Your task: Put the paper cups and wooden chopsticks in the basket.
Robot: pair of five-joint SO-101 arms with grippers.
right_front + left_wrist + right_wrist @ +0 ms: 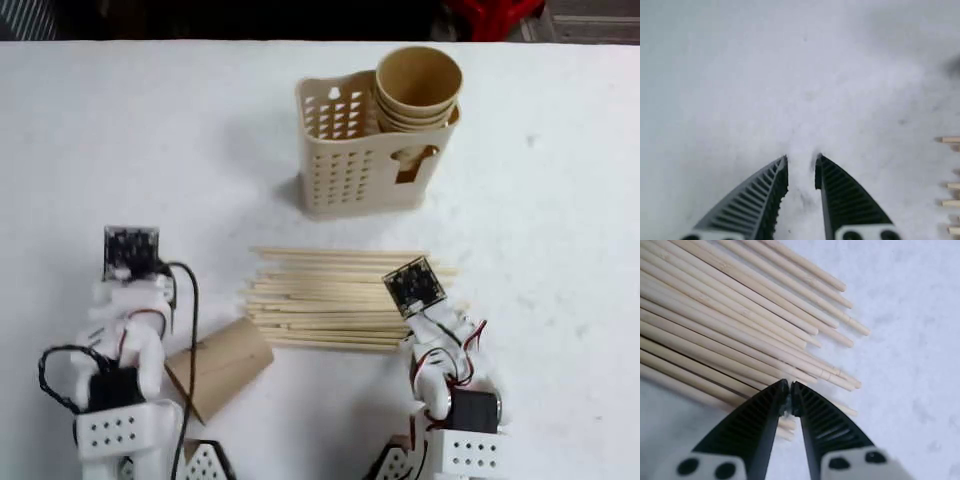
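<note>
A pile of wooden chopsticks [335, 298] lies flat in the middle of the table. Behind it stands the cream perforated basket [345, 165] with a stack of paper cups [418, 85] in its right end. Another paper cup [222, 365] lies on its side beside the left arm. My left gripper [801, 160] hovers low over bare table, its fingers slightly open with nothing between them; chopstick tips [951, 140] show off to one side. My right gripper [790, 386] is shut, its tips over the near end of the chopsticks [735, 325].
The white table [560, 220] has free room to the left and right of the basket. Both arm bases sit at the front edge, with black cables looping by the left arm [125, 340].
</note>
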